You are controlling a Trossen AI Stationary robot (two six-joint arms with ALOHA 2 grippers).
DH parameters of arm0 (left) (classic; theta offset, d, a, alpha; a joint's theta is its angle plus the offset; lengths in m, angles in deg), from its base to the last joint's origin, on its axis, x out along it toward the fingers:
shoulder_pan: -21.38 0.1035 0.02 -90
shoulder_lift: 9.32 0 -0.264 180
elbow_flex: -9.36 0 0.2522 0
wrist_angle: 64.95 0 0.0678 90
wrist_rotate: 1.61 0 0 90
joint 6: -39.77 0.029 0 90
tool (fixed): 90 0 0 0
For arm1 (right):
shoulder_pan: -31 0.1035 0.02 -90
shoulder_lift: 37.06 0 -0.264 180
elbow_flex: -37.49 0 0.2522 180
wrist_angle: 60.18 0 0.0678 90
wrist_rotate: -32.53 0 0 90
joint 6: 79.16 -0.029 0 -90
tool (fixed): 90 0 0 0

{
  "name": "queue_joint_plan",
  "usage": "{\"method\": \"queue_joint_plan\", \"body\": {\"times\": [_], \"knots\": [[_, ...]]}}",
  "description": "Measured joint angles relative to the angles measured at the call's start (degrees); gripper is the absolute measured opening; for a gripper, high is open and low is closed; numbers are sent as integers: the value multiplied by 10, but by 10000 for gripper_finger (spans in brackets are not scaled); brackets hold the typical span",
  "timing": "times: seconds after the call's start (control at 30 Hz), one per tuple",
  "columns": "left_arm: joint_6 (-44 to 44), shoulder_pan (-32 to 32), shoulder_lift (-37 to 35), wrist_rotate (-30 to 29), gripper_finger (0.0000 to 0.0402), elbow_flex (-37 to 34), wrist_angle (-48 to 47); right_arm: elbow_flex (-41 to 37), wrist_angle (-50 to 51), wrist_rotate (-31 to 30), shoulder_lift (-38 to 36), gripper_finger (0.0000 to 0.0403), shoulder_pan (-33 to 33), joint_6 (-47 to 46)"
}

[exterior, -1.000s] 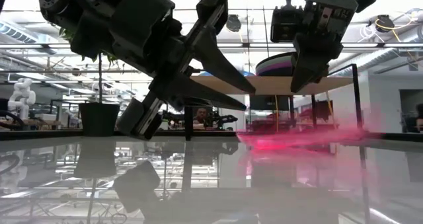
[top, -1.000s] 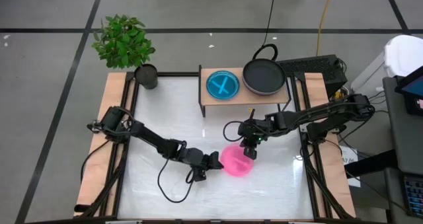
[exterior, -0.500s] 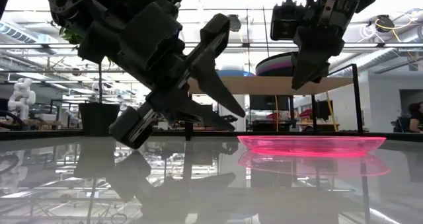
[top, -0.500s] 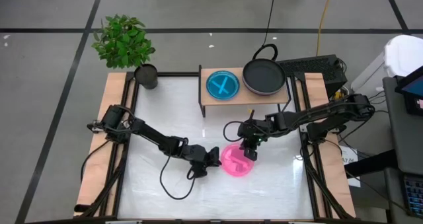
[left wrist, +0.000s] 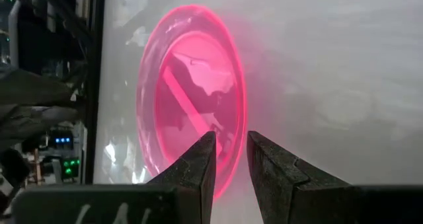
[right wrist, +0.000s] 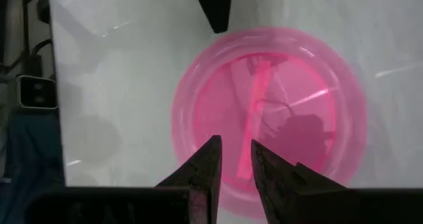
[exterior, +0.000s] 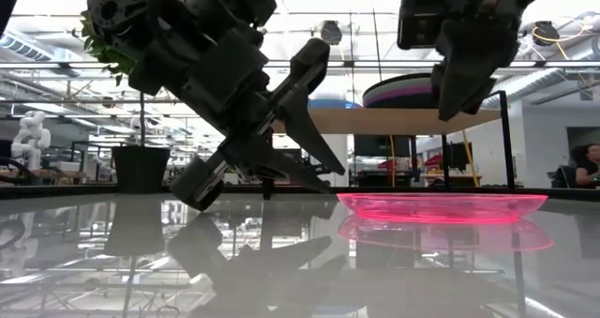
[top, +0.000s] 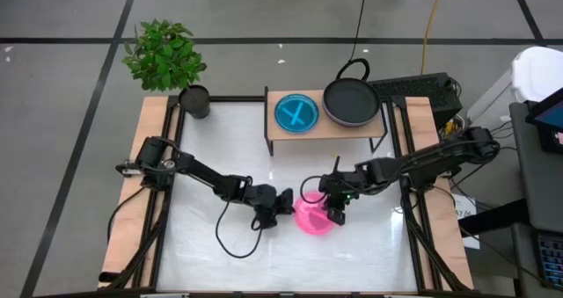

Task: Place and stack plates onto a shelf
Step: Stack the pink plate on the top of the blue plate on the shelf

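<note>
Lying lower-centre, the pink plate (top: 314, 216) sat between both barely parted grippers: left gripper (top: 287, 202) beside, right gripper (top: 337, 212) overhead.

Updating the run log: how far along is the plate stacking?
Done: a cyan plate and a black-topped stack sit on the shelf. In hand: nothing gripped; left gripper and right gripper flank the pink plate, flat on the table. Left: shelving it.

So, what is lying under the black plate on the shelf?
On the shelf, the black plate tops a stack. In the low view a purple plate shows directly below it, and perhaps a pink rim lower down. How many plates lie beneath is hidden.
</note>
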Motion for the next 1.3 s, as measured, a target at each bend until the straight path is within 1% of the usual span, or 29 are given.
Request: {"method": "queue_joint_plan", "body": {"times": [0.1,0.2,0.27,0.4,0.47,0.57,0.7,0.83,0.87,1.1,1.3], "knots": [[-6,0,0,1,92,4,-7,0,-1,-1,-9,68,13,-19],[-27,-2,1,-4,92,26,-51,0,1,-17,-29,68,30,-39],[-24,-7,1,-7,92,52,-94,0,2,-36,-48,68,43,-51],[-15,-21,1,-8,92,120,-226,0,5,-79,-85,68,72,-70],[-17,-24,1,-13,92,143,-257,0,10,-103,-101,68,86,-76],[-15,-23,4,-13,92,151,-256,0,12,-131,-118,68,104,-82],[-12,-17,39,-23,92,148,-261,0,12,-151,-125,68,123,-82],[7,-29,63,-83,92,151,-216,0,18,-154,-124,68,135,-82],[6,-30,68,-89,92,150,-202,0,16,-154,-124,68,136,-82],[-7,-33,71,-93,92,150,-180,0,16,-169,-125,68,151,-78],[-7,-33,71,-88,92,150,-188,0,18,-186,-124,68,159,-70]]}}
